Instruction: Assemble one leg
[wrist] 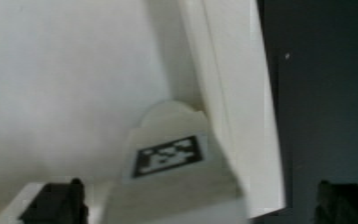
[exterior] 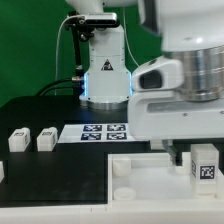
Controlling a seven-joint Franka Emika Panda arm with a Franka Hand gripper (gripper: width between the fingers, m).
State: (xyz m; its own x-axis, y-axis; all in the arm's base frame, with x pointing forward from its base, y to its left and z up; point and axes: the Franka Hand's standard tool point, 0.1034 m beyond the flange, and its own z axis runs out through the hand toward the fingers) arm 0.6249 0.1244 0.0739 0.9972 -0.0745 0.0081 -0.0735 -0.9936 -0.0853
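A leg (exterior: 205, 165), a small white block with a black-and-white tag, stands at the right corner of the large white tray-like part (exterior: 140, 172). In the wrist view the leg (wrist: 172, 150) rests against the tray's raised rim (wrist: 226, 90). My gripper (exterior: 196, 158) hangs right over it. In the wrist view the gripper (wrist: 201, 205) is open, with the dark fingertips (wrist: 55, 200) wide apart on either side of the leg and not touching it. Two more legs (exterior: 17, 140) (exterior: 45, 138) lie on the black table at the exterior view's left.
The marker board (exterior: 105, 131) lies flat in front of the arm's base (exterior: 105, 75). Another white piece (exterior: 2, 172) shows at the exterior view's left edge. The tray fills the front right of the table, with a socket post (exterior: 120, 170) at its near-left corner.
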